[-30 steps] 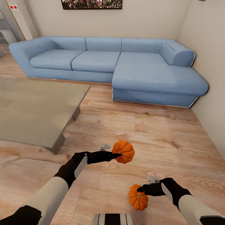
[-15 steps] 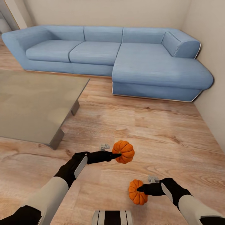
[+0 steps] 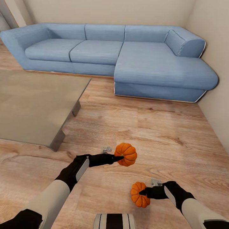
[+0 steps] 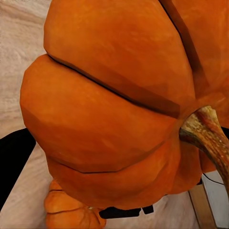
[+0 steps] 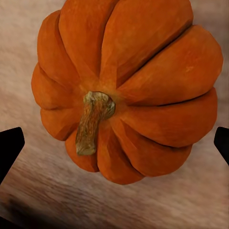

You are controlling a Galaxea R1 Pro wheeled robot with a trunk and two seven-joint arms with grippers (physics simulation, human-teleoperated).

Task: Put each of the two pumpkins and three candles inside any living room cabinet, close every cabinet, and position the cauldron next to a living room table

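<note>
One bright-orange pumpkin (image 3: 126, 154) hangs above the wood floor with my left gripper (image 3: 119, 157) shut on it; the same pumpkin (image 4: 114, 105) looms very close in the left wrist view. The second pumpkin (image 3: 140, 194) is level with my right gripper (image 3: 143, 192). In the right wrist view this pumpkin (image 5: 125, 90) lies stem toward the camera between my open fingertips (image 5: 10, 147), with a gap on one side. It also shows in the left wrist view as an orange pumpkin (image 4: 71, 214) lower down. The low grey-topped table (image 3: 31, 105) stands to my left.
A blue corner sofa (image 3: 127, 60) runs along the far wall and down the right side. Light wood-plank floor (image 3: 152, 127) stretches between the table, the sofa and me. A beige wall (image 3: 219, 95) closes the right side.
The camera has moved, so the sofa and table sit higher in the picture. The second pumpkin has risen from below my right fingertips to level with them. The left gripper still holds its pumpkin.
</note>
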